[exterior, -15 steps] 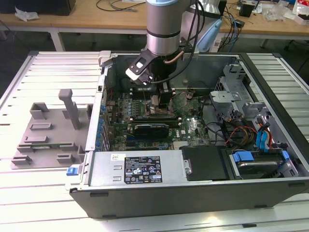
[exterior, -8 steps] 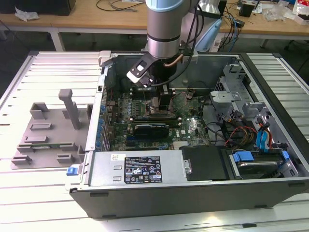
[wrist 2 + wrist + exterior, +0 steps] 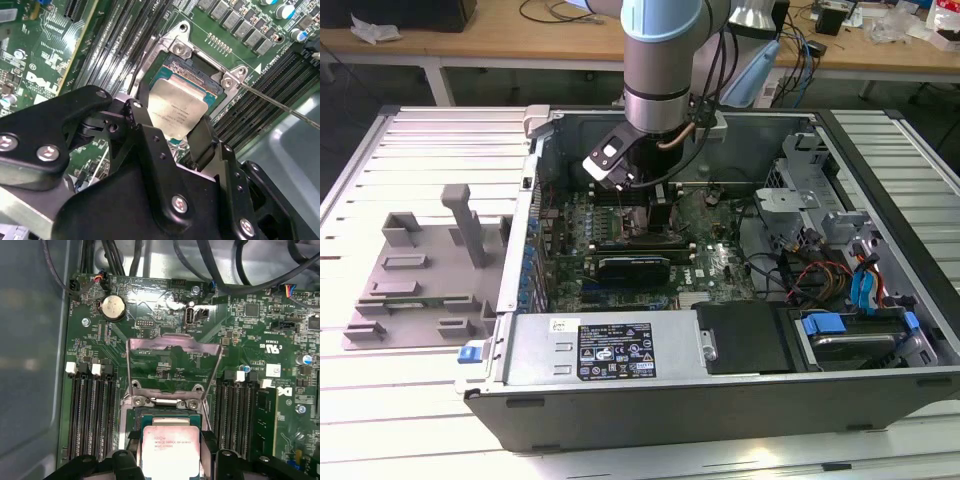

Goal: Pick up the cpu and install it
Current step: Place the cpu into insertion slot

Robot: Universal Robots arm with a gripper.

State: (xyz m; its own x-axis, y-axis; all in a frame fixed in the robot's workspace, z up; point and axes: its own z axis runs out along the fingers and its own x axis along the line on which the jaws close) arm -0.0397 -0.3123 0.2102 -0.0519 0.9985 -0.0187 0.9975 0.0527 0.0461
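Observation:
The cpu (image 3: 176, 107), a flat square chip with a silvery top plate, sits between my gripper's (image 3: 171, 131) two black fingers (image 3: 139, 111), which press on its opposite edges. It hangs low over, or just in, the open motherboard socket (image 3: 200, 67); whether it is seated I cannot tell. In the first wrist view the cpu (image 3: 170, 447) lies over the socket, the gripper (image 3: 170, 460) closed around it, and the socket's metal load plate (image 3: 172, 347) stands swung open behind it. In the exterior view the gripper (image 3: 655, 212) reaches down into the open computer case (image 3: 720, 400) over the green motherboard (image 3: 720, 265).
Black memory slots (image 3: 92, 410) run on both sides of the socket. The thin socket lever (image 3: 280, 102) sticks out past one corner. A long black block (image 3: 635, 268) lies just in front of the socket. Cables (image 3: 820, 272) and drive bays fill the exterior view's right; a grey fixture tray (image 3: 420, 270) stands left of the case.

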